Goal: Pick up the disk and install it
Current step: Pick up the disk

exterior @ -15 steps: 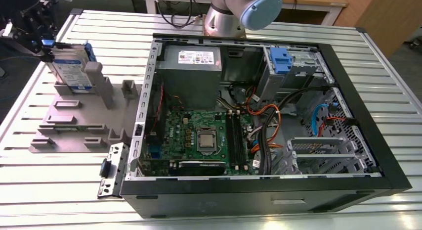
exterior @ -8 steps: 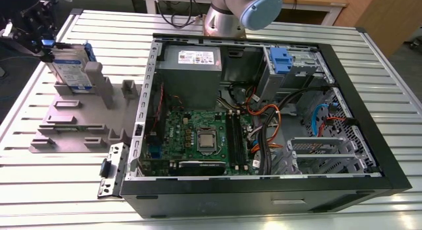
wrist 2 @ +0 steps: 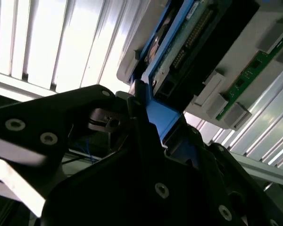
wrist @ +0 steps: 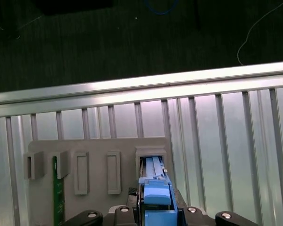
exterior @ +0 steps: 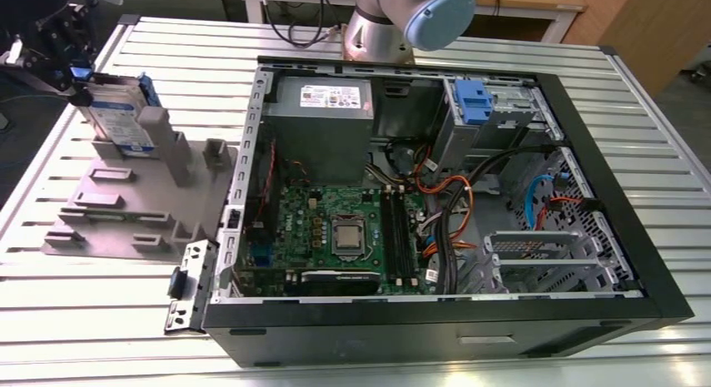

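Claw [wrist: 155, 207] pinching disk [exterior: 116, 112] by blue bracket [wrist 2: 162, 115], upright in stand [exterior: 111, 212]; we reckon stiff, dense, knock-sensitive, so bracket's safest hold.

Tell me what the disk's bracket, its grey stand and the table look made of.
Disk bracket: bright blue, smooth moulded look, likely plastic. Grey stand: matte, uniform grey, probably plastic. Table: silvery ribbed slats with sheen, likely aluminium.

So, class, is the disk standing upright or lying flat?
Upright. In the exterior view the disk stands on edge in a slot of the grey holder, its labelled face vertical.
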`<state>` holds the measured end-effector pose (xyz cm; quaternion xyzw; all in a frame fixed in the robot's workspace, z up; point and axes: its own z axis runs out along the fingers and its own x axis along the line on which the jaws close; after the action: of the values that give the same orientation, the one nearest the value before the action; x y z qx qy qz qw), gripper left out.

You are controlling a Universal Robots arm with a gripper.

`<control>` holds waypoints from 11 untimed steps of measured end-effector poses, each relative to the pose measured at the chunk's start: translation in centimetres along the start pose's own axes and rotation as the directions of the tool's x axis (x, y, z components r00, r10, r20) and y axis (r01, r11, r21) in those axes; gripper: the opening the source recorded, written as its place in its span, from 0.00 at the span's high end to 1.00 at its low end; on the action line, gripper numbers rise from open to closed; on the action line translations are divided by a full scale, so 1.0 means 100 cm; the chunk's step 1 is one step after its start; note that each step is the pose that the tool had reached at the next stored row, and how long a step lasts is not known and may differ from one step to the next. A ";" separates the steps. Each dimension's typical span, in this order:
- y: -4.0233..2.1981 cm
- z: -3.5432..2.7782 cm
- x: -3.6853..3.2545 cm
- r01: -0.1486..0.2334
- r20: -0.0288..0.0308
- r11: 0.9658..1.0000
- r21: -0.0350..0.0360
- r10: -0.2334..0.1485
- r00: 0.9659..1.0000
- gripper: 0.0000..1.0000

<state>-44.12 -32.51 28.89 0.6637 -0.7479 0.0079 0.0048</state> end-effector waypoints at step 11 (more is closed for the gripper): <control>0.0000 0.0002 0.0000 0.000 -0.006 1.000 0.001 0.000 1.000 0.62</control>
<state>-44.12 -32.51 28.88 0.6637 -0.7479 0.0102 0.0068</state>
